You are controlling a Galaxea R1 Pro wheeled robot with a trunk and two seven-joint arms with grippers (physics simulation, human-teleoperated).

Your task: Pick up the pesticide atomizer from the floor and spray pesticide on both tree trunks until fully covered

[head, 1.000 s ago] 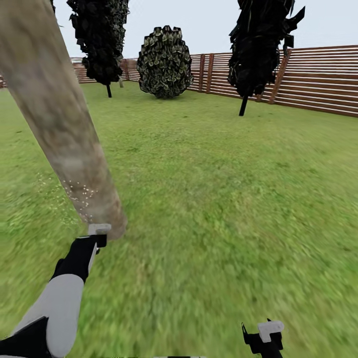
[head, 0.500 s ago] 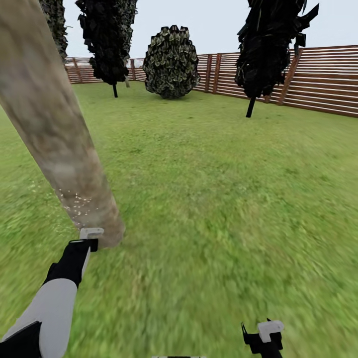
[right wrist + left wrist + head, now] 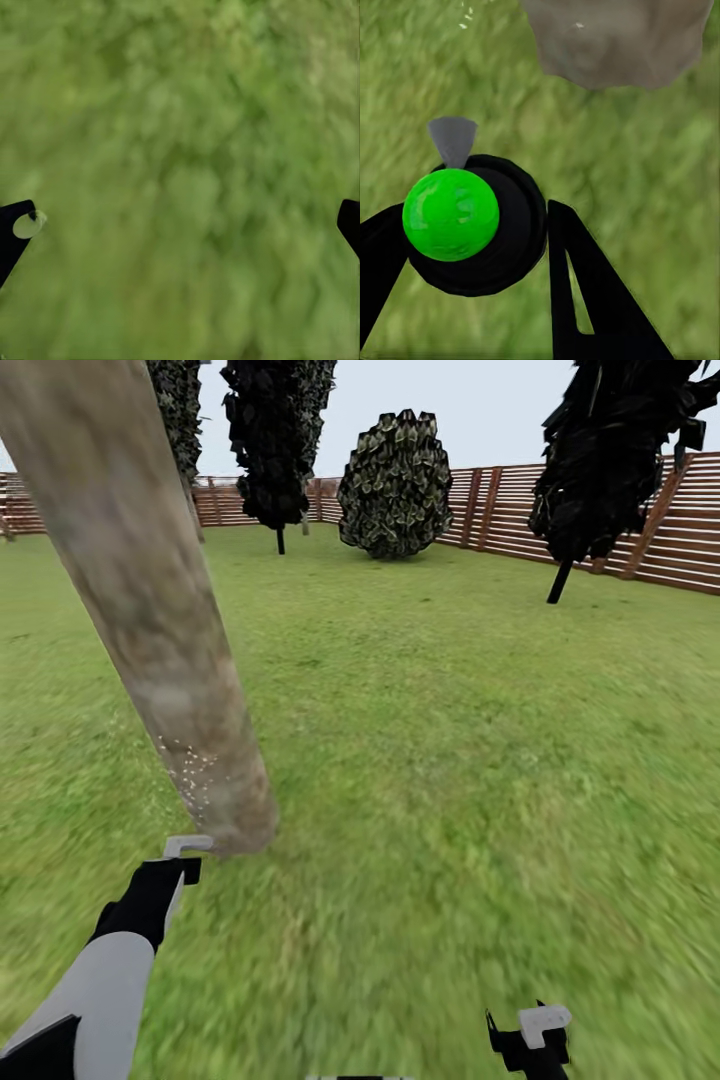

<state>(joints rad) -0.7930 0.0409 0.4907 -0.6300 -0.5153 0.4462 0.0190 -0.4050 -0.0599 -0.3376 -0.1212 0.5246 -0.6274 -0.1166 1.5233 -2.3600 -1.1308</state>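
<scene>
While the robot stands on the lawn, these are the things to see:

Tree trunk (image 3: 150, 610): a thick, pale grey-brown column leaning from the upper left of the head view down to its foot at lower left of centre; fine white specks dot its lower part. The left wrist view (image 3: 615, 37) catches just the base of it, at the top of that frame.

Left gripper (image 3: 472, 247): clamped on the pesticide atomizer (image 3: 472, 225), a black round body with a bright green ball on top and a small grey nozzle pointing toward the trunk's foot. One black finger (image 3: 585, 300) presses its side. In the head view the left arm (image 3: 110, 970) rises from the lower left corner, with a pale tip just beside the trunk base; the green ball is hidden there.

Right gripper (image 3: 180, 225): spread wide apart, its dark fingertips at the two side edges of the right wrist view with nothing but blurred grass between. The head view shows it (image 3: 535, 1040) at the bottom edge, right of centre.

Garden lawn (image 3: 480, 760): green grass across most of the head view.

Fence (image 3: 690, 550): brown horizontal slats along the back, upper right.

Dark narrow trees (image 3: 270, 440): near-black, upper centre-left and upper right.

Round bush (image 3: 397, 485): mottled green, upper centre, before the fence.
</scene>
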